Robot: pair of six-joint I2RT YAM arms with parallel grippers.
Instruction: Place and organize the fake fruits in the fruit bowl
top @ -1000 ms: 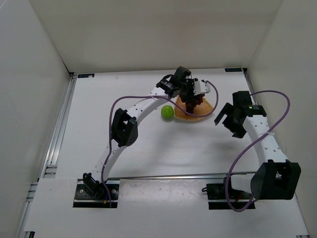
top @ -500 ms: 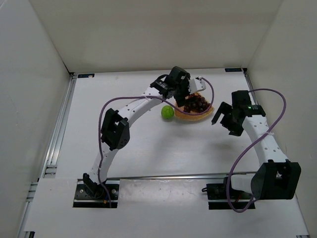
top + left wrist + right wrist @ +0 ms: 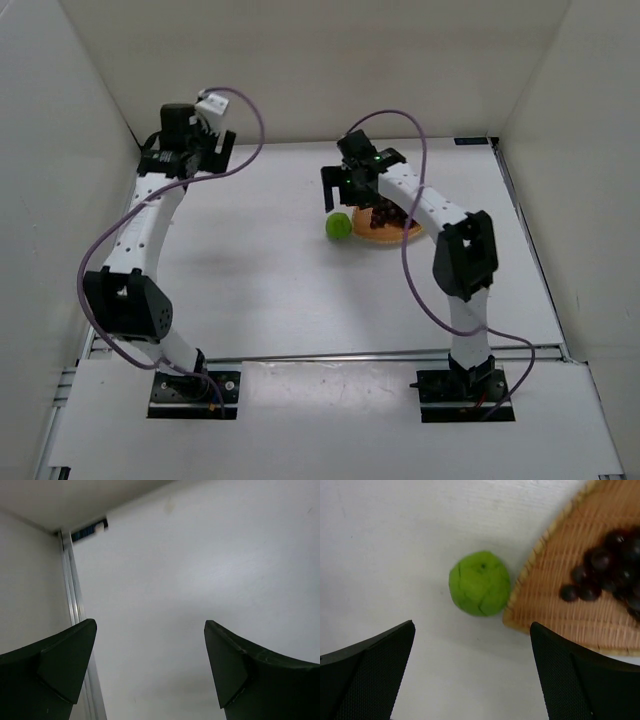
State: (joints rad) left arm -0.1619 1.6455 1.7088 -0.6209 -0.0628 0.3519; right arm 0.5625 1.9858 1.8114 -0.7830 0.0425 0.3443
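The tan woven fruit bowl [image 3: 386, 237] [image 3: 580, 600] sits at the back middle of the table. A bunch of dark purple grapes [image 3: 393, 213] [image 3: 612, 570] lies inside it. A small round green fruit [image 3: 338, 226] [image 3: 480, 583] rests on the table, touching the bowl's left rim. My right gripper [image 3: 338, 197] [image 3: 472, 626] hovers open just beside the green fruit, holding nothing. My left gripper [image 3: 190, 152] [image 3: 150, 624] is open and empty, raised over the far left back corner.
White walls enclose the table on three sides. A metal rail [image 3: 75, 610] [image 3: 128, 235] runs along the left edge, close under the left gripper. The right arm [image 3: 440, 215] stretches across the bowl's rear half.
The left gripper opened, left the grapes in the bowl and swung away to the back left corner. The right arm moved left across the bowl to the green fruit.
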